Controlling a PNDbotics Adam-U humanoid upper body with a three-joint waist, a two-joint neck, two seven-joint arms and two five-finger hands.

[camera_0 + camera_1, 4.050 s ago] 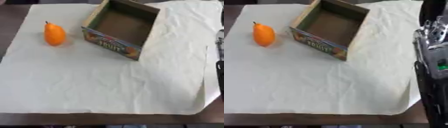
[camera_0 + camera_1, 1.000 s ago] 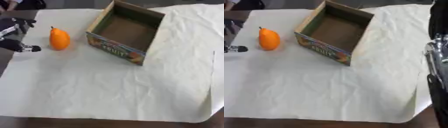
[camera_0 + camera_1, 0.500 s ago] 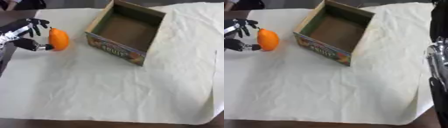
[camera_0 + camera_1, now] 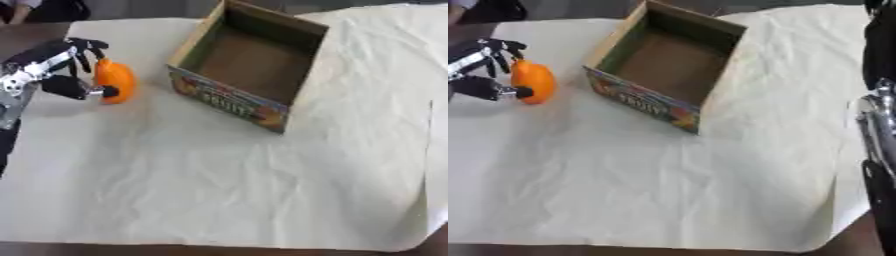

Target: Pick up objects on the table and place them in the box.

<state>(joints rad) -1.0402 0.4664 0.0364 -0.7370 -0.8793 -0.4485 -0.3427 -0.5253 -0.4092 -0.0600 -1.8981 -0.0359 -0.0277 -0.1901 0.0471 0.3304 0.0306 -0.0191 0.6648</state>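
Note:
An orange pear-shaped fruit (image 4: 115,81) stands on the white paper-covered table (image 4: 219,190) at the far left. My left hand (image 4: 48,67) comes in from the left edge and is against the fruit's left side. Its fingers (image 4: 86,49) curl over the top of the fruit and its thumb (image 4: 86,91) touches low on the side. The fruit still rests on the paper. An open cardboard box (image 4: 289,107) with a colourful fruit print on its front wall stands right of the fruit, its inside bare. Of my right side only the black and silver arm (image 4: 877,125) shows, at the right edge.
The creased white paper covers most of the dark table (image 4: 35,32); its lower right corner (image 4: 411,245) curls at the table edge. A wide stretch of bare paper lies in front of the box.
My left hand has come in from the left, reached the fruit and set its open fingers and thumb against it. The fruit and the box stand where they were.

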